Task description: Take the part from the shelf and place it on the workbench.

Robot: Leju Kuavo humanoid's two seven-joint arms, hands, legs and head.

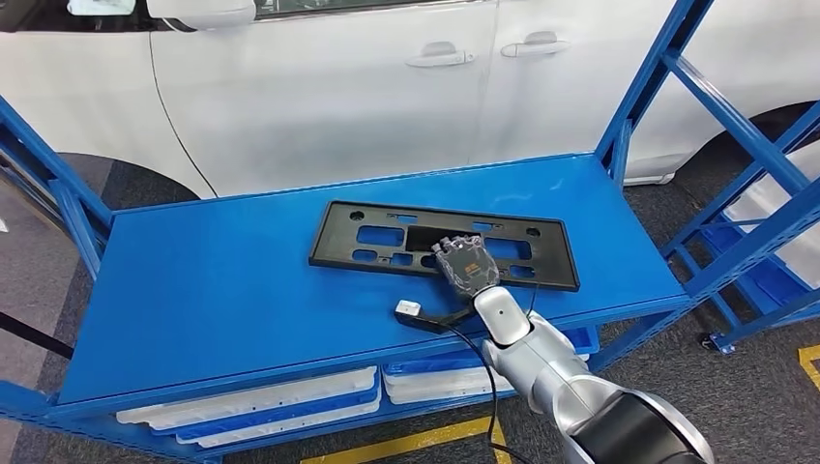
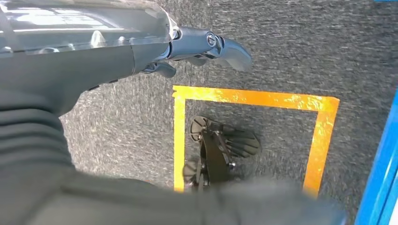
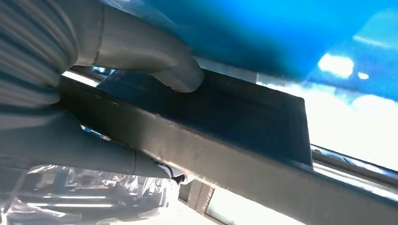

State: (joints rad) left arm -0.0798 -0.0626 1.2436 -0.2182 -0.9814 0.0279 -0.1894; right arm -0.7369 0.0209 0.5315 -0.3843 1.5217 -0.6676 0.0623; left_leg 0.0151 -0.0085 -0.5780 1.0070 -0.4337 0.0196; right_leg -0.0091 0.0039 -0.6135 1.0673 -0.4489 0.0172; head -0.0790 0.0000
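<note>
Bare blue shelf top [image 1: 222, 290] lies left of the part [image 1: 387, 237]; uprights [image 1: 643, 87] flank it.

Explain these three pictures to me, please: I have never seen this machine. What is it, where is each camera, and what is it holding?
This is a walking robot with two silver arms that end in hands. The wide picture is from its head, looking down at a blue shelf beside a white car. A flat black plate holder lies on the shelf, and the right hand rests on its near edge. The right wrist camera shows this up close: the thumb above the black part and other fingers below, so it is gripped. The left wrist camera looks down at grey carpet with yellow tape; the left hand holds nothing.
</note>
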